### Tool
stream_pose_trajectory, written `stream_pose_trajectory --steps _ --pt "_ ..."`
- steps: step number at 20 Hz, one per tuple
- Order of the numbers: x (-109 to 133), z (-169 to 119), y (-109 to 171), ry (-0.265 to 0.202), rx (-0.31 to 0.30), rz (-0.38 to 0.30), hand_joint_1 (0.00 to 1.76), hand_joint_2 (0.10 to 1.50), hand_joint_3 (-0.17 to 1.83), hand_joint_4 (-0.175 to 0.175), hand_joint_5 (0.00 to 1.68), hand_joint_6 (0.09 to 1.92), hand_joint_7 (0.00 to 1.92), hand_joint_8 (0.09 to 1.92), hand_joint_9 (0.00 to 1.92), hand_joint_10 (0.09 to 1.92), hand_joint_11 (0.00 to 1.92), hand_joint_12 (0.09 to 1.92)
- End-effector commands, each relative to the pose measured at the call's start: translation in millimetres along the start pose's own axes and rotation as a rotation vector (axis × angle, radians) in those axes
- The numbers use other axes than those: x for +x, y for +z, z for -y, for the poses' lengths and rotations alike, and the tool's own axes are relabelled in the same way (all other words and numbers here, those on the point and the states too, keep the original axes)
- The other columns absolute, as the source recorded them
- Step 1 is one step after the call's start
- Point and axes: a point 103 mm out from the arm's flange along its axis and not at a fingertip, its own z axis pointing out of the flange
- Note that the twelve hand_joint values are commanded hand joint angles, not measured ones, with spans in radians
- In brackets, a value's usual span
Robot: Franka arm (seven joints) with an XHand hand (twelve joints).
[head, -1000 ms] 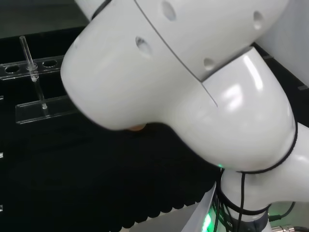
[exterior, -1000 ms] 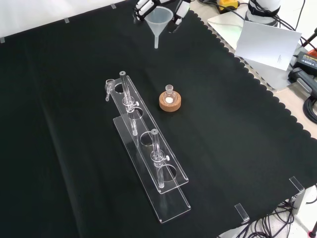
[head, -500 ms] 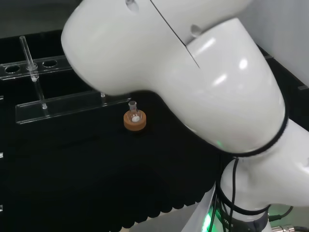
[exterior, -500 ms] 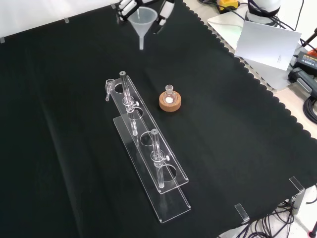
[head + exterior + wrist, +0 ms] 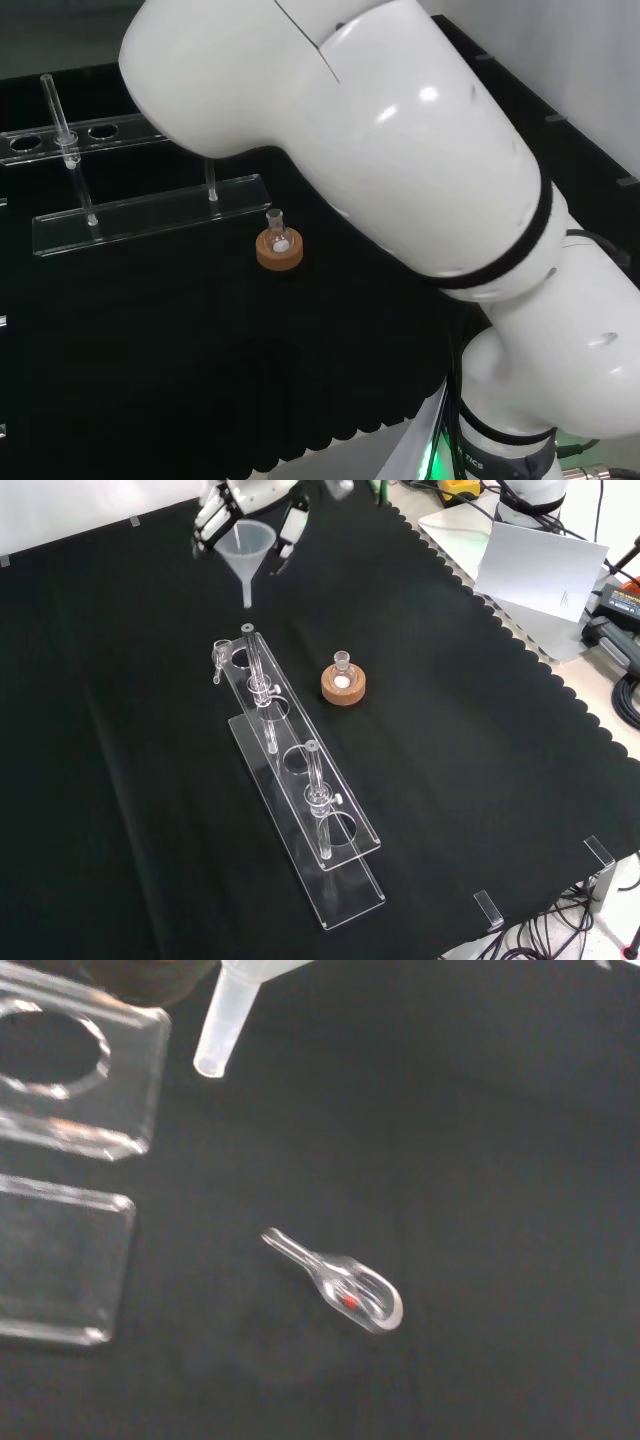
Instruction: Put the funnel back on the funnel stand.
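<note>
In the front view the hand (image 5: pixel 250 492) is at the top, its fingers curled round the cone of a translucent funnel (image 5: pixel 245 552). The funnel hangs upright, its stem tip just beyond the far end of the clear acrylic funnel stand (image 5: pixel 350 895) and a little above it. In the wrist view the funnel's stem (image 5: pixel 225 1025) is beside the stand's end hole (image 5: pixel 70 1070). The head view has the stand (image 5: pixel 150 215) at the left, past the arm's white links.
A small flask in a cork ring (image 5: pixel 343 683) stands right of the stand in the front view. Two upright glass tubes (image 5: pixel 315 790) sit in the stand. A small glass piece with a red dot (image 5: pixel 345 1285) lies on the cloth near the stand's end.
The hand has carried the funnel left and lower in the front view, toward the stand's far end. In the head view the arm's links have swung up, uncovering the flask and stand.
</note>
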Motion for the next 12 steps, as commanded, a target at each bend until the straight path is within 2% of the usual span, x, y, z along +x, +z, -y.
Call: stream_pose_trajectory --steps 1,12 --pt "30 -29 -1 -0.065 -0.019 -0.029 0.93 1.04 -0.17 -0.017 0.69 0.67 0.67 0.73 1.01 0.42 0.78 1.1" --pt "38 -47 17 -0.073 -0.001 -0.033 0.93 1.04 -0.17 -0.017 0.7 0.68 0.67 0.73 1.02 0.41 0.78 1.09"
